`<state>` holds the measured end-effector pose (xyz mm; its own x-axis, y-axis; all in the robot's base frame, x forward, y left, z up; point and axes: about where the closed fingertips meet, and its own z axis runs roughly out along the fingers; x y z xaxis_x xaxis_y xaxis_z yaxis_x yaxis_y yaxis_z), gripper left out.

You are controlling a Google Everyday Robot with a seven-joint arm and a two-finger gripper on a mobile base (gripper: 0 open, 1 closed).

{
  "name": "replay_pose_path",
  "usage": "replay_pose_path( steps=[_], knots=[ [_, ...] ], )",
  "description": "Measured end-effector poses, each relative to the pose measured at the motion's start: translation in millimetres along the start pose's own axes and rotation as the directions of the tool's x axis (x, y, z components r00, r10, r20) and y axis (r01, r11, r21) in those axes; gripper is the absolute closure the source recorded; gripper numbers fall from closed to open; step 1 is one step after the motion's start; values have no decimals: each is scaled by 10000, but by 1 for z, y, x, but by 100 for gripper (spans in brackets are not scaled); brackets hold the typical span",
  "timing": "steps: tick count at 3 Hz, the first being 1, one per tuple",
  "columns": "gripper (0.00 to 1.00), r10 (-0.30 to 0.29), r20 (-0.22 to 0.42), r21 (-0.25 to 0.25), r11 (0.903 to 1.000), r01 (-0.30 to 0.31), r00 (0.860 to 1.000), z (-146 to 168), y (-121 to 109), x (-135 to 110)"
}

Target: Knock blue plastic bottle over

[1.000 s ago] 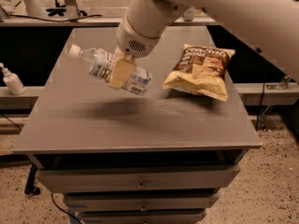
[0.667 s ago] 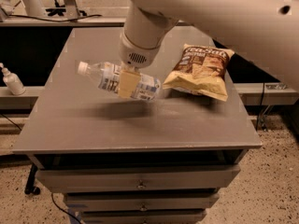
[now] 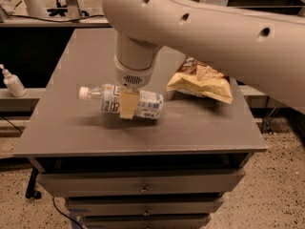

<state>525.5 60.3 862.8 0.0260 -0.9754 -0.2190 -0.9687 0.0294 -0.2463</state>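
- Firmly clamps the gripper (image 3: 128,104) across the middle of the blue plastic bottle (image 3: 148,104), one tan finger (image 3: 127,109) pressed flat over the near side of the label, the other hidden behind.
- Holds it sideways, white cap (image 3: 85,92) pointing left, base toward the chip bag (image 3: 202,82).
- Hangs low over the middle of the table (image 3: 71,132), shadow just beneath; cannot tell whether touching the top.
- Shows blue and white print on the label, too blurred to read.
- Shows brown and yellow print on the bag too, no words legible; lies at the right of the top, partly under the arm (image 3: 200,27).
- Leaves bare top between the bottle and the front edge, and more out to the left edge.
- Crowds the right side with bag and arm.
- Stands well apart at far left, on a lower ledge: small white pump bottle (image 3: 13,82).
- Sits above a stack of drawers (image 3: 143,182) under the front edge.
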Motion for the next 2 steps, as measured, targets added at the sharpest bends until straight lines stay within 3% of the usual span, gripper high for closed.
replay_pose_path(
  steps=[1,2],
  knots=[
    [85,-196,-91,-140,9997,195,9998,5,16,-7],
    [61,-329,151,-255,9991,333,9993,4,29,-19]
  ],
)
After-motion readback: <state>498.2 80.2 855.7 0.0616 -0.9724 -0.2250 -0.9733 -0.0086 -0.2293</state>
